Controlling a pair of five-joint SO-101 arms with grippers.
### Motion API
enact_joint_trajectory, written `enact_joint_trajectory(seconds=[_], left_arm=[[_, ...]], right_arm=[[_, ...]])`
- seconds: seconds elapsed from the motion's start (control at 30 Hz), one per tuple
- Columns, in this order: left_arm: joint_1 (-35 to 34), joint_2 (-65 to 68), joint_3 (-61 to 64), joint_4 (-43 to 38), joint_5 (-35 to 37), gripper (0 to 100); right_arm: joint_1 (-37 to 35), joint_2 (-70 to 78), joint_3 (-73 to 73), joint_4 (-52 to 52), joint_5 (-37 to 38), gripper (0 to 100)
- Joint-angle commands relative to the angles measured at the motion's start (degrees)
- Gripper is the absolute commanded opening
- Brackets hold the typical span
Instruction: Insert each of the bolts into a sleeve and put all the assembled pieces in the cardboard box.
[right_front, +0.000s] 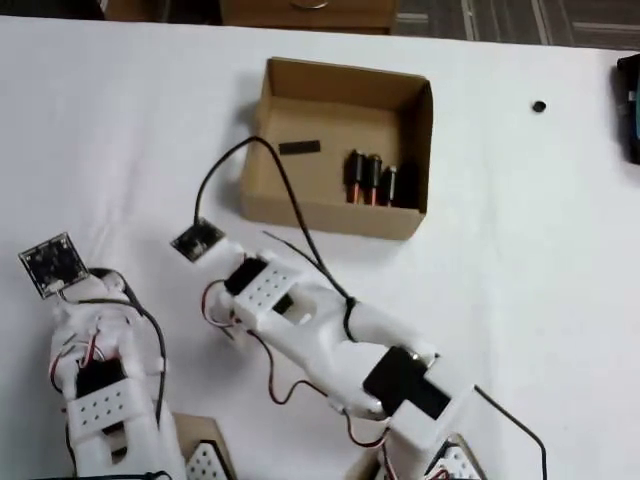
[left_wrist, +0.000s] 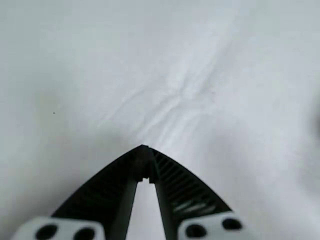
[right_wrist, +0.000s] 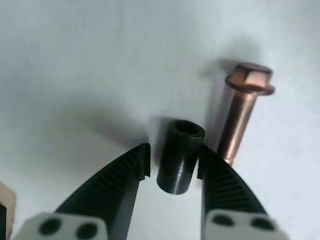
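**Right gripper open around a sleeve, left gripper closed over bare cloth**

The right gripper is spread open, and its ribbed black fingers sit on either side of a short black cylindrical sleeve. The sleeve lies on the white tablecloth with its open bore facing away from the wrist. There is a gap between it and one finger. I cannot tell whether the other finger touches it. A copper-coloured flanged hex bolt lies just outside that other finger, roughly parallel to the sleeve, with its head at the far end.

The left gripper is closed, tip against tip, and holds nothing above the wrinkled cloth.

In the high view, the left arm is in the lower left of the frame. The right arm slants up from lower centre. Above it, in upper centre, is the brown cardboard box, which is open on top. Three assembled pieces, each a black sleeve with copper showing, lie side by side in the box's lower right part. A flat black strip lies to their left. A small black round object sits on the cloth at upper right, well apart from the box.
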Motion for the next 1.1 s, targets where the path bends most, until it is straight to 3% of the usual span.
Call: enact_joint_trajectory(seconds=[0.0, 0.13, 0.47, 0.73, 0.93, 1.07], left_arm=[[-0.53, -0.7, 1.27, -0.09, 0.0, 2], [-0.53, -0.7, 1.27, -0.09, 0.0, 2], [1.93, -0.7, 0.31, 3.08, 0.18, 2], [4.48, -0.7, -25.54, 34.64, 6.33, 2], [14.68, -0.7, -44.79, 53.1, 10.9, 2], [22.33, -0.62, -53.85, 59.78, 15.03, 2]], right_arm=[[0.48, 1.27, 0.0, -0.66, -0.18, 13.8], [0.48, 1.36, 0.0, -0.66, -0.09, 1.9], [0.48, -3.12, -1.58, 3.03, -0.44, 2.0], [6.99, -22.2, -8.53, 12.79, -0.09, 2.0], [16.22, -36.88, -9.32, 15.69, 0.0, 2.0], [24.22, -46.02, -9.05, 16.75, 0.0, 2.0]])
